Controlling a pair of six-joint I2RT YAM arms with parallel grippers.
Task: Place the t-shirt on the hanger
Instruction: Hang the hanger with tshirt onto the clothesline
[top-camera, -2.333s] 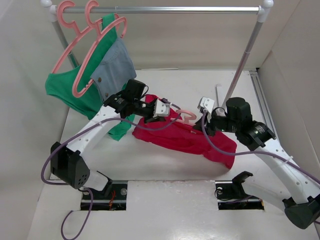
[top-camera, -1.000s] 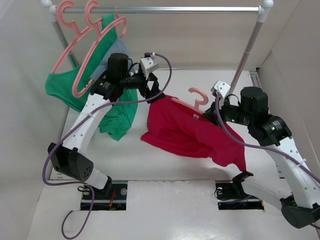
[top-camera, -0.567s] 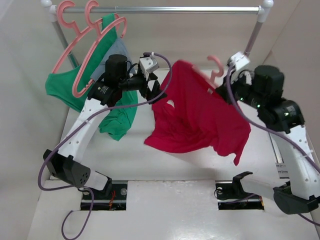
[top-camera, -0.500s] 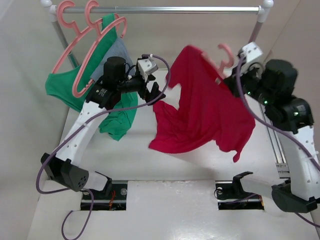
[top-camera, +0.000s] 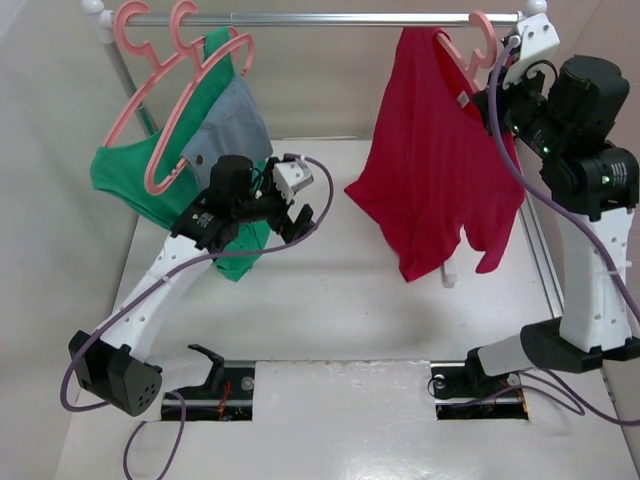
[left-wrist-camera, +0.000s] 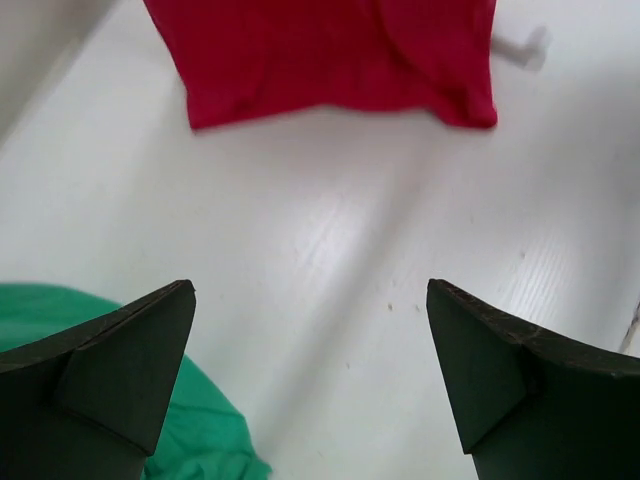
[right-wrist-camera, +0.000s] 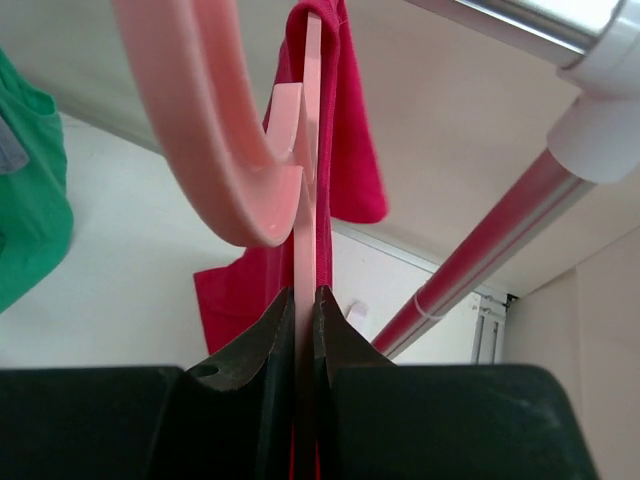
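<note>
1. Green garment and grey-blue denim piece: soft cloth on two thin pink hangers, up and left of the left tool.
2. Left tool: dark wedge-shaped fingers spread wide, nothing between them. Smooth white table lies open beneath and ahead.
3. T-shirt: crimson cloth, draped in folds, its hem hanging clear of the table, left of the right tool.
4. Hanger: salmon plastic with a curled hook, inside the shirt's neck.
5. Right tool: clamped on the hanger's thin bar, beside the metal rail. Whether the hook is on the rail cannot be told.
</note>
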